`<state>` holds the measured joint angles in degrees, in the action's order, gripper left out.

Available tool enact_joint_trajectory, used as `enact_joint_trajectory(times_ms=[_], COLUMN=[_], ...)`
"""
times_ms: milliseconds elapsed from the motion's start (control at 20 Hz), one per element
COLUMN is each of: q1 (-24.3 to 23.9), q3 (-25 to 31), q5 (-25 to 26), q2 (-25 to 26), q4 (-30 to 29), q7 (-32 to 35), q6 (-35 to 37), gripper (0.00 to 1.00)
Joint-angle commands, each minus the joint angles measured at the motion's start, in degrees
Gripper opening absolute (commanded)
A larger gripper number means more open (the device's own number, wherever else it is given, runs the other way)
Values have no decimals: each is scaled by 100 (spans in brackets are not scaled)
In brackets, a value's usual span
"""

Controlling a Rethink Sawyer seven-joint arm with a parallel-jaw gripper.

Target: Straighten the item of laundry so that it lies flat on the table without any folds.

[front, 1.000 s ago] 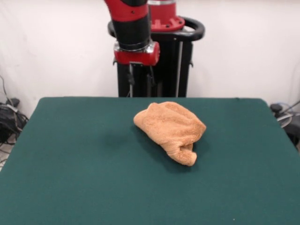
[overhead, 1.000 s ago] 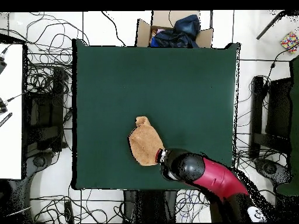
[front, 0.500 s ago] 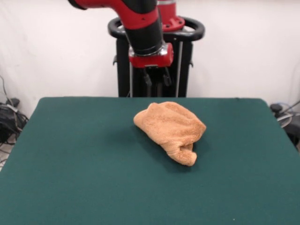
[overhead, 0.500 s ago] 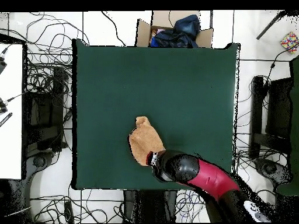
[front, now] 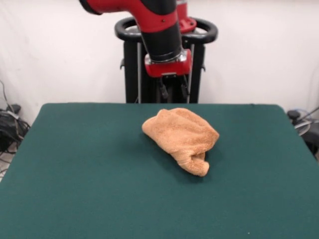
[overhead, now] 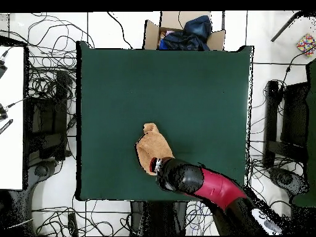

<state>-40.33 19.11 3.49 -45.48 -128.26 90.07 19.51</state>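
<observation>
Orange-tan towel sits crumpled in a folded lump approx. mid-table – in the front view, the gripper hangs just above its far edge at abt 12 o'clock, fingers spread a bit w/ nothing held, not touching the cloth.

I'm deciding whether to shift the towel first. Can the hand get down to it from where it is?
Probably yes. The hand hangs above the far edge of the crumpled towel, apart from it, and nothing else lies on the table between them.
</observation>
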Motion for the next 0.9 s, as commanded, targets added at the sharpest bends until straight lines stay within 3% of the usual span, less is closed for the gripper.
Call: enact_joint_trajectory(times_ms=[50, 300, 900], q1=[-32, 52, 299], q3=[360, 217, -26], q5=[348, 578, 1125], q2=[-102, -163, 162], q4=[-38, 88, 784], q7=[479, 410, 45], q6=[-607, -644, 349], gripper=[100, 100, 100])
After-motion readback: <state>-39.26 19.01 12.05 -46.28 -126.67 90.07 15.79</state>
